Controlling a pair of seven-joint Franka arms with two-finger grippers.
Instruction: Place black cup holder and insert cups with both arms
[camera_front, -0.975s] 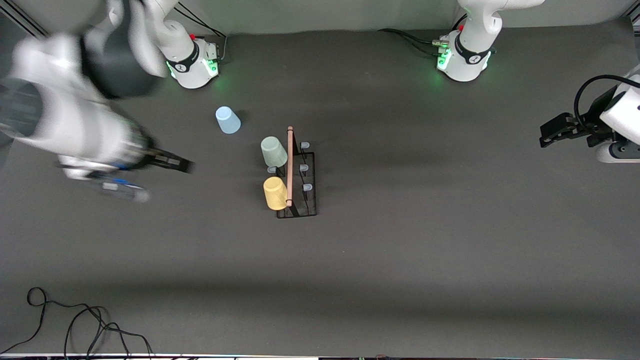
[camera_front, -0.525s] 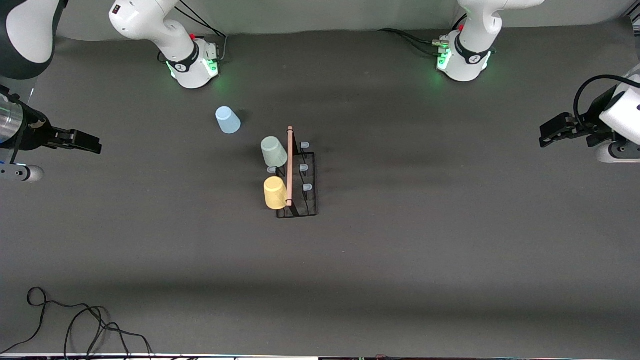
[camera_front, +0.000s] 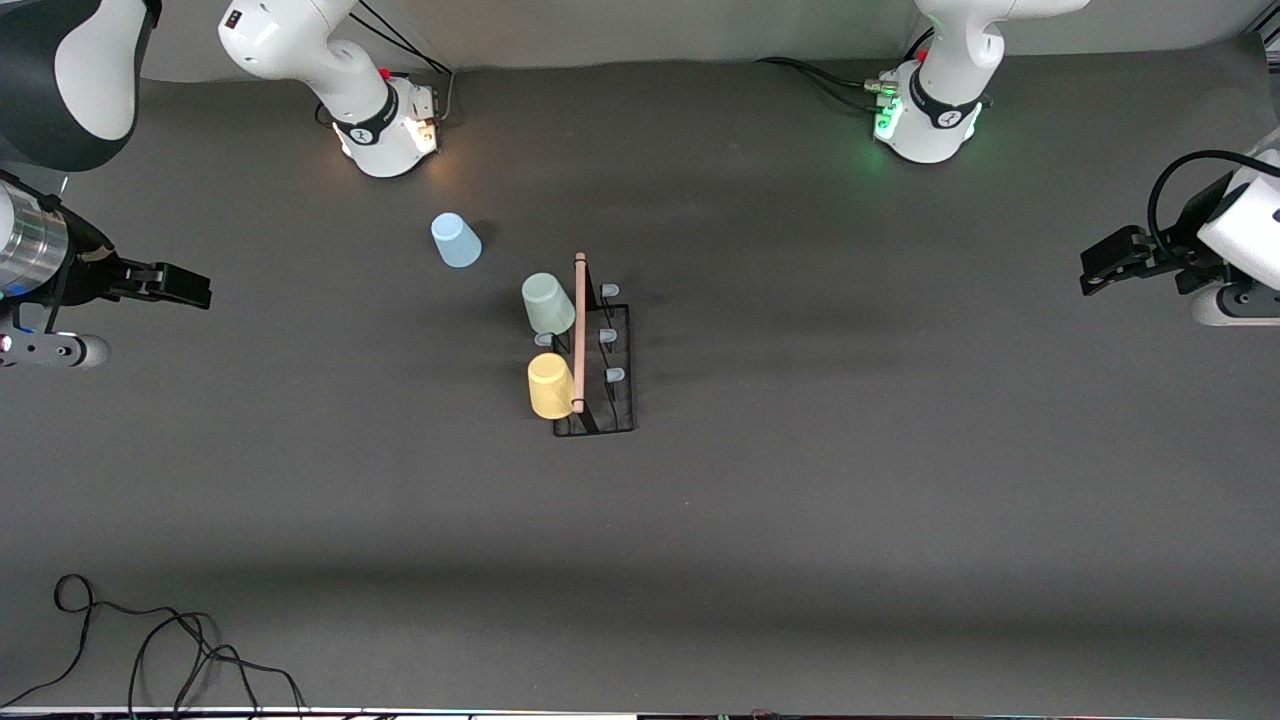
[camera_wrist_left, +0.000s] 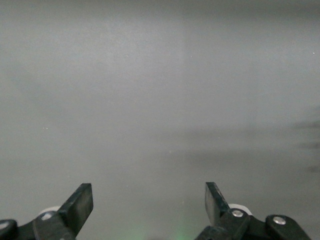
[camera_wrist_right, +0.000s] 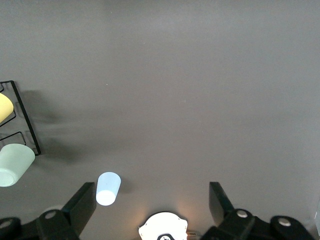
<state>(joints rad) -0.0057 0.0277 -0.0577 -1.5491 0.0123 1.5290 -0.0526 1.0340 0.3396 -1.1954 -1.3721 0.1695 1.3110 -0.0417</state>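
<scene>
Front view: blue cup (camera_front: 456, 241) sits alone on surface, light & slippy, grab round its sides. Left hand (camera_front: 1096, 270) & right hand (camera_front: 190, 289) both wide, empty.

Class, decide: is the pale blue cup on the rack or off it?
Off. The pale blue cup stands alone on the table, apart from the black cup holder.
</scene>
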